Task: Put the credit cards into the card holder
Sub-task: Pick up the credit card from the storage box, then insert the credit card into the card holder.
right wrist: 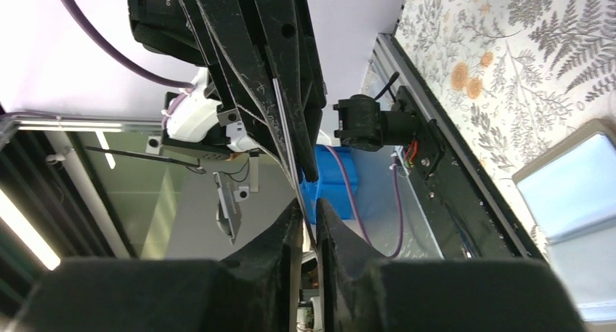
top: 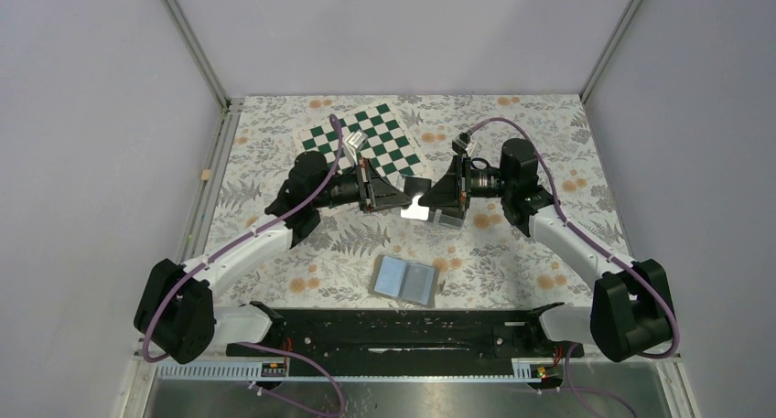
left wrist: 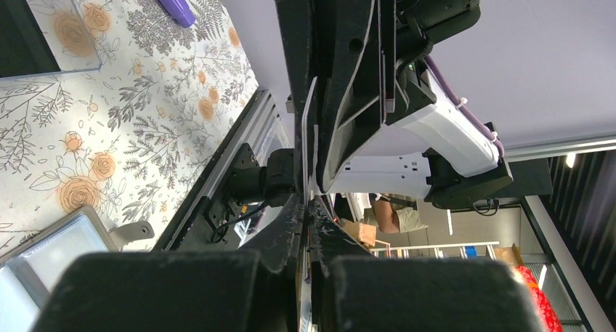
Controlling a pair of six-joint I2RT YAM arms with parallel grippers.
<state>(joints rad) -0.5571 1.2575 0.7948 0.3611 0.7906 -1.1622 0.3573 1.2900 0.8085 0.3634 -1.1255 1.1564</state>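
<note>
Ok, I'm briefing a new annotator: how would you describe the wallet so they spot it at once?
Find the black rail running across the near edge. Just beyond its middle, on the floral cloth, lies the wallet, opened flat. It alone shows two light-blue panels in a taupe border.

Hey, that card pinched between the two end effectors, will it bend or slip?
Probably stiff: the card shows as a straight, thin line edge-on. Likely slippery, since its face glares white from above. Likely light, being so thin.
</note>
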